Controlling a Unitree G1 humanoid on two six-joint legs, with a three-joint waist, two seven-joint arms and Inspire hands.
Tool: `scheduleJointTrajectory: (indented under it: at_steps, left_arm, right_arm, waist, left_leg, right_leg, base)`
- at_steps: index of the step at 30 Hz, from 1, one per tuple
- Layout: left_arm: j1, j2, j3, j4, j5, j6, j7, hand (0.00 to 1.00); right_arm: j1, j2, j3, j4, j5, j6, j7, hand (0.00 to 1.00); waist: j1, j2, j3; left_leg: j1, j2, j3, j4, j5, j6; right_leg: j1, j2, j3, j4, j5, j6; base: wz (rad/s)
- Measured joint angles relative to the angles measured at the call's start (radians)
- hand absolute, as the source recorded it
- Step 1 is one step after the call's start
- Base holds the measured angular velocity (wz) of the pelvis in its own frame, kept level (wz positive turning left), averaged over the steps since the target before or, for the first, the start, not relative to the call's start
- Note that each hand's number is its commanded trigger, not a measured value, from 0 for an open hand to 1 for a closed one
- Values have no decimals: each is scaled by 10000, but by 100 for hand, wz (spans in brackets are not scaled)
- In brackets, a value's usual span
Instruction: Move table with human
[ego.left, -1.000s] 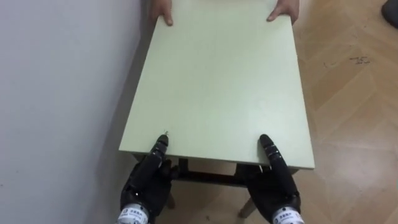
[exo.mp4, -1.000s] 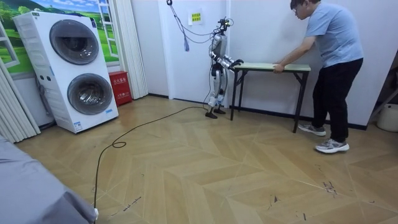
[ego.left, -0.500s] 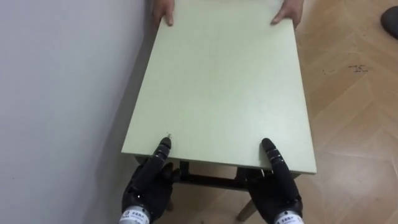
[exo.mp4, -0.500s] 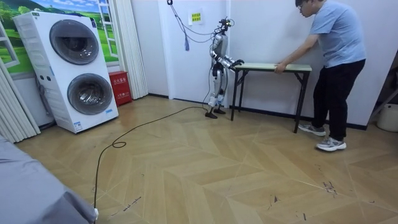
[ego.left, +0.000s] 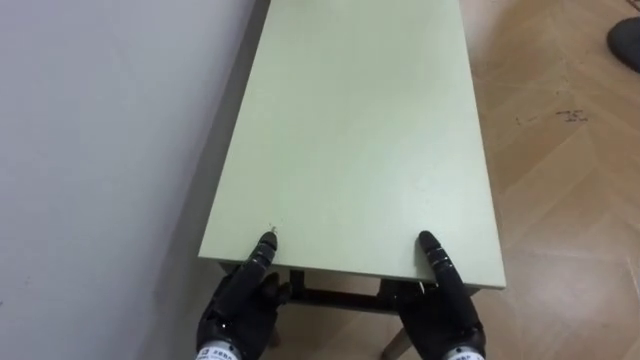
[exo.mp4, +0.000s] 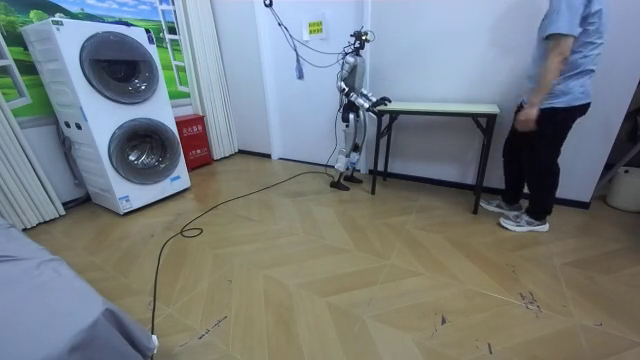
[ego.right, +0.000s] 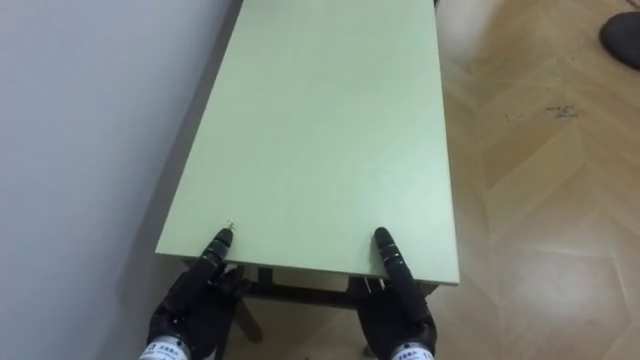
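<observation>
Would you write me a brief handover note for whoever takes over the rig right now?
Left hand: shut on the near edge of the table, thumb on top, at the corner by the wall.
Right hand: shut on the same edge, at the other corner.
Table: stands along the wall, with the robot at one end.
Person: by the far end, hands off the table.
Done: the robot's grip is set.
Left: probably let go of the table. Whether the table is in its final place cannot be told.

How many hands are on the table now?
2: the robot's left hand and right hand, thumbs on top of the table at its near edge. The person by the far end is not touching it.
</observation>
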Motion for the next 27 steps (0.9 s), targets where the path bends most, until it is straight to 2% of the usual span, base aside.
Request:
scheduleJointTrajectory:
  at_steps: [1, 2, 3, 4, 5, 6, 7, 11, 14, 18, 20, 27]
  left_arm:
    - [2, 0, -1, 29, 0, -10, -17, 96]
    - [-1, 0, -1, 101, 0, -54, -63, 62]
    - [-2, -1, -4, 169, 1, -114, -111, 59]
    - [-2, -4, -5, 201, 1, -138, -140, 50]
    - [-5, -7, -5, 296, 1, -195, -239, 38]
    - [-8, -7, 3, 366, 0, -229, -328, 38]
    - [-16, -7, 4, 397, 0, -232, -363, 0]
    - [-108, 237, -31, 541, 959, -263, -592, 0]
    - [-150, 325, -33, 546, 1660, -279, -791, 0]
    - [-161, 325, -43, 823, 1819, -280, -1145, 0]
    - [-207, 311, -101, 952, 1819, -287, -1230, 0]
    - [-505, 321, -226, 1293, 1861, -310, -1490, 0]
  right_arm:
    - [-5, 12, 0, 41, 0, 0, 28, 100]
    - [-35, 45, 0, 170, 0, -1, 133, 52]
    - [-71, 76, 0, 272, -2, -2, 219, 40]
    - [-74, 84, 1, 281, -5, -2, 219, 3]
    - [-74, 93, 2, 296, -20, -1, 219, 0]
    - [-73, 94, 11, 298, -33, 3, 220, 0]
    - [-72, 93, 14, 298, -50, 5, 221, 0]
    - [-73, -237, 132, 375, -857, 18, 801, 0]
    - [-80, -450, 247, 369, -1243, 18, 1029, 0]
    - [-113, -513, 311, 367, -1572, 44, 1540, 0]
    - [-100, -503, 315, 436, -1562, 136, 1540, 0]
    - [-101, -471, 316, 466, -1563, 249, 1765, 0]
  waist:
    - [0, -7, -20]
    - [2, -16, -46]
    - [2, -20, -50]
    - [5, -19, -51]
    - [9, -11, -56]
    - [9, -8, -58]
    - [10, -4, -61]
    - [5, 73, -113]
    - [10, 127, -228]
    - [3, 70, -240]
    - [10, 18, -272]
    - [24, -103, -195]
  left_leg:
    - [15, 1, 5, -22, 0, 0]
    - [33, 2, 10, -47, 0, 0]
    - [58, 5, 26, -48, 0, 0]
    - [67, 6, 38, -50, 1, 0]
    - [74, 9, 56, -55, 1, 0]
    - [84, 10, 63, -69, 1, 0]
    - [87, 10, 63, -72, 1, 0]
    - [127, 31, 106, -93, 0, 0]
    - [194, 51, 181, -150, 1, 1]
    - [355, 68, 199, -216, 11, -8]
    - [379, 74, 199, -217, 12, -11]
    - [369, 77, 215, -205, 22, -20]
  right_leg:
    - [3, 0, -3, 1, 0, 0]
    - [7, 0, -4, 0, 0, 0]
    - [22, 0, 2, 2, 0, 0]
    - [26, 0, 4, 4, 0, 0]
    - [28, 0, 6, 4, 0, 0]
    - [28, -1, 6, 4, 0, 0]
    - [28, -1, 6, 3, 0, 0]
    - [31, 0, 19, 3, 0, 0]
    - [50, 2, 36, 7, 0, 0]
    - [191, 7, 25, 5, 0, 0]
    - [225, 13, 20, 5, 0, 0]
    - [217, 13, 22, 5, 0, 0]
  base:
    - [0]
    - [0]
    - [-3]
    - [-4]
    - [-4]
    - [-3]
    - [0]
    - [-7]
    - [-10]
    - [-3]
    - [0]
    - [0]
